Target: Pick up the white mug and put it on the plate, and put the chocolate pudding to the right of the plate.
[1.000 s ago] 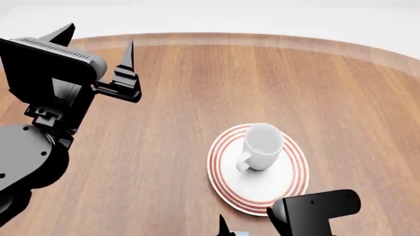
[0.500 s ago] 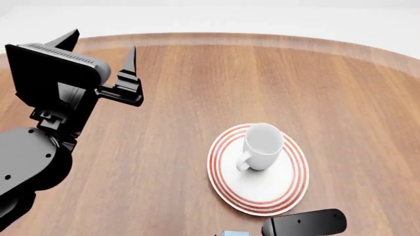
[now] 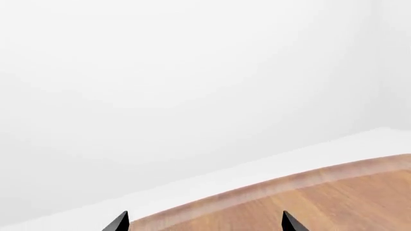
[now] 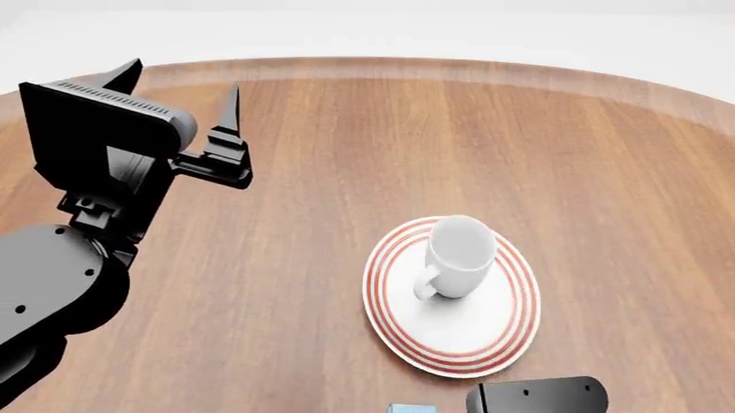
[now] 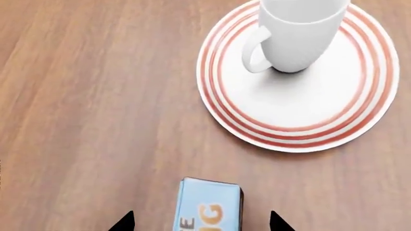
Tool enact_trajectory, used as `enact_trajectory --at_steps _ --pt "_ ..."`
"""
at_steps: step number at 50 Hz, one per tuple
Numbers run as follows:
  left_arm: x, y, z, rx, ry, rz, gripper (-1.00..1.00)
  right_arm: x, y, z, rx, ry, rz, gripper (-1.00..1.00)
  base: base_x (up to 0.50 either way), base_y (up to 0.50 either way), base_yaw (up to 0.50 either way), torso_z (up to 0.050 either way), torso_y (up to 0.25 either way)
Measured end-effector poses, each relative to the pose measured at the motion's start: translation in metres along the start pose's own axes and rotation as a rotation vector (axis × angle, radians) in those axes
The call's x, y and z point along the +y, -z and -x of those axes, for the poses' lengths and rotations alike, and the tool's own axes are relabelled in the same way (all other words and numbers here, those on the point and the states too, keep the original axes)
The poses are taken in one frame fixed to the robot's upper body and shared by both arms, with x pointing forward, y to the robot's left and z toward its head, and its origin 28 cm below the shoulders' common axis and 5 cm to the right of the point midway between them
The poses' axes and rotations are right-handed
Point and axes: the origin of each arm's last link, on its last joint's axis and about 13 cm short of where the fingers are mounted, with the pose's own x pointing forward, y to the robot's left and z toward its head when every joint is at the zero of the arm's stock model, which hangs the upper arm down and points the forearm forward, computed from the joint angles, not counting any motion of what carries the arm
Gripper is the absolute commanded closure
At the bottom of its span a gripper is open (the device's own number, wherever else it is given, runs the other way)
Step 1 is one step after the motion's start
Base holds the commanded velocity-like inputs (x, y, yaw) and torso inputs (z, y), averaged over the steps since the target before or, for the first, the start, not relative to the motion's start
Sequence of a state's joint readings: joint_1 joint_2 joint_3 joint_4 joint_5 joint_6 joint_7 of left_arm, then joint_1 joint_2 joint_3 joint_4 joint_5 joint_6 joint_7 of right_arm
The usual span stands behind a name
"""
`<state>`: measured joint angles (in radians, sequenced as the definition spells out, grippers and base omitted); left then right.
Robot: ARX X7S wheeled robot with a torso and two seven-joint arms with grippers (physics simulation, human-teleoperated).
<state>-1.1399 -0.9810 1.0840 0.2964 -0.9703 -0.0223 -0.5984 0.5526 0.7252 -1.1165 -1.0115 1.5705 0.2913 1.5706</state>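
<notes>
Head view: the round white plate with concentric red rings (image 4: 452, 297) sits toward five o'clock on the brown wooden tabletop (image 4: 379, 155), and the plain glossy white ceramic mug (image 4: 457, 256) already stands upright on it, handle toward seven o'clock. Over the last second the right arm's dark housing (image 4: 535, 397) has sunk lower at the bottom edge, while the left claw (image 4: 184, 107) has drifted slightly inward (fingers spread, holding nothing). A sliver of light blue (image 4: 411, 408) shows at the bottom edge.

Left wrist view: only the left claw's two spread tips, the tabletop's rim and blank wall.

Right wrist view: the right claw (image 5: 200, 222) hangs open, its tips either side of the small brown-and-light-blue chocolate pudding carton (image 5: 209, 206), not yet gripping. The carton lies near the plate's rim, apart from it. Judging by this, the mug step is done and the pudding grasp is next; nothing blocks the way.
</notes>
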Motion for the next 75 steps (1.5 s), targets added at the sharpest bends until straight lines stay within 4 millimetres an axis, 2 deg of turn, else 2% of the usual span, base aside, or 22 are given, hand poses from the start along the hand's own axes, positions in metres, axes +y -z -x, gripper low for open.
enact_trajectory --at_steps 26,66,67,75 --pt "-0.001 0.003 0.0 0.012 0.0 0.003 -1.0 0.003 0.001 -0.018 0.055 0.05 -0.069 -1.0 0.0 0.0 0.0 0.0 0.0" --pt "-0.001 0.007 0.001 0.023 -0.005 0.007 -1.0 0.002 0.02 -0.043 0.133 0.058 -0.038 -1.0 0.0 0.0 0.0 0.0 0.0" --pt "-0.001 0.007 0.001 0.023 -0.005 0.007 -1.0 0.002 0.021 -0.043 0.134 0.057 -0.037 1.0 0.0 0.0 0.0 0.0 0.0" --pt "-0.001 0.008 0.001 0.025 -0.005 0.008 -1.0 0.002 0.023 -0.047 0.125 0.059 -0.007 1.0 0.0 0.0 0.0 0.0 0.0"
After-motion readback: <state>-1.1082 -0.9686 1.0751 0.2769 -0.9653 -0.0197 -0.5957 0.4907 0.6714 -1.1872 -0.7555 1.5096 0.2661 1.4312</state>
